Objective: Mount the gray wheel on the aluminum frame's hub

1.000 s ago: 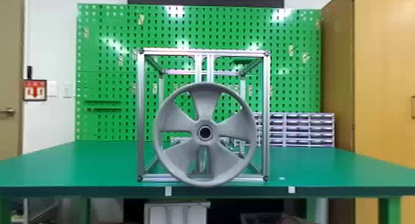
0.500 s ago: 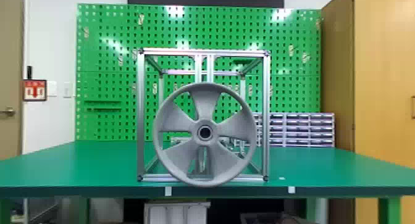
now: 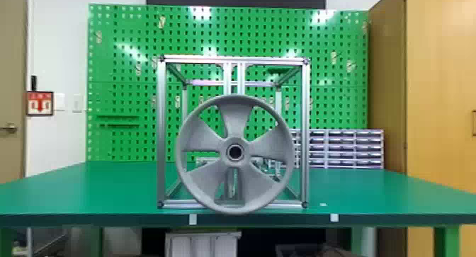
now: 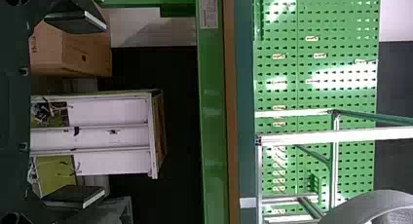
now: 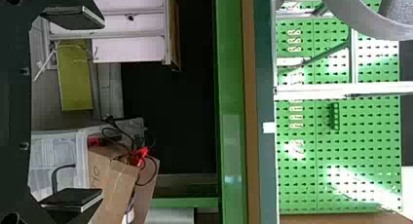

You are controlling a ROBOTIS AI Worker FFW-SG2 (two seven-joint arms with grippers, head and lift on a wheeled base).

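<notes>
Wheel and frame keep the same places as in the earlier head views, with no shift that I can see. At the left gripper (image 4: 104, 109), the two flat black fingers stand wide apart, with nothing between their tips. The right gripper (image 5: 102, 108) is spread in the same way, also holding nothing. Beyond them, the gray wheel (image 3: 235, 114) stands upright at the front of the aluminum frame (image 3: 161, 132), its round center in front of the frame's middle uprights; how fully it is seated on the hub, I cannot tell. The frame rests on the green table (image 3: 88, 189), near its front edge. Farther back come a unit of small drawers (image 3: 336, 146) and the green pegboard (image 3: 124, 68), with a wooden cabinet (image 3: 439, 97) on the right.
</notes>
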